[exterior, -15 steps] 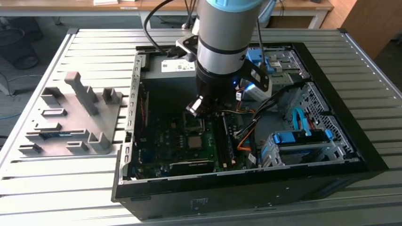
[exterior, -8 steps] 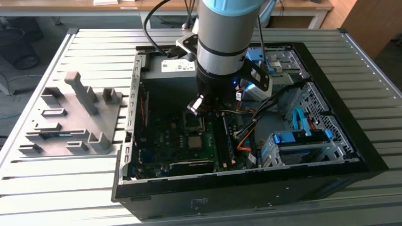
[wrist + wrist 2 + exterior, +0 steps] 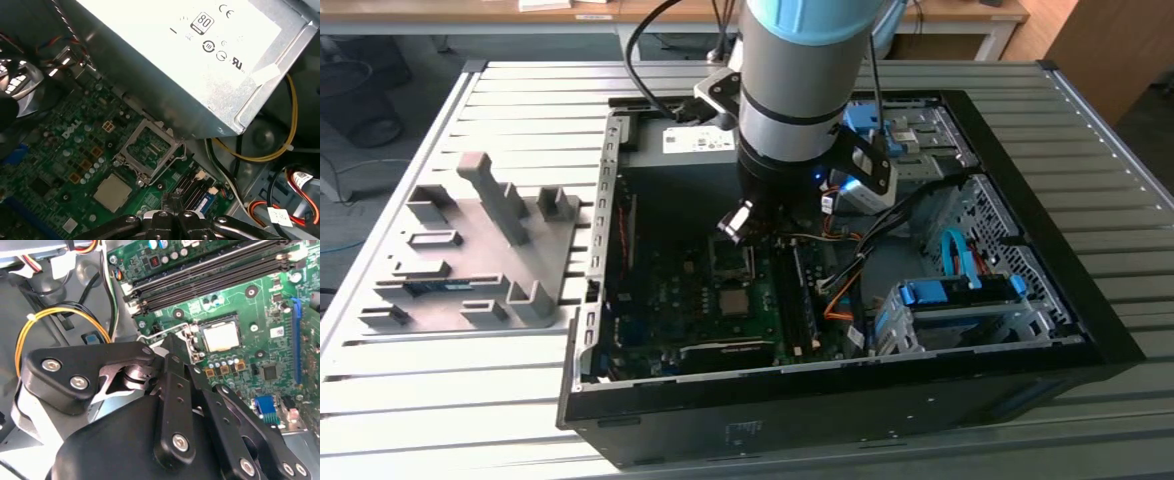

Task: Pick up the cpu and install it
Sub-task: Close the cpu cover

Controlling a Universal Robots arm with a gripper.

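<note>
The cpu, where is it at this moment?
The cpu lies flat in its socket on the green motherboard inside the case, beside the raised socket frame in the first wrist view and near the dark memory slots.

The gripper's own black linkage (image 3: 175,405) hides its fingers in the second wrist view, blocking the motherboard (image 3: 240,300) partly.

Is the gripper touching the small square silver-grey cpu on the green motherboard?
Apart. In the first wrist view the gripper sits clear of the cpu, with bare green motherboard between them.
</note>
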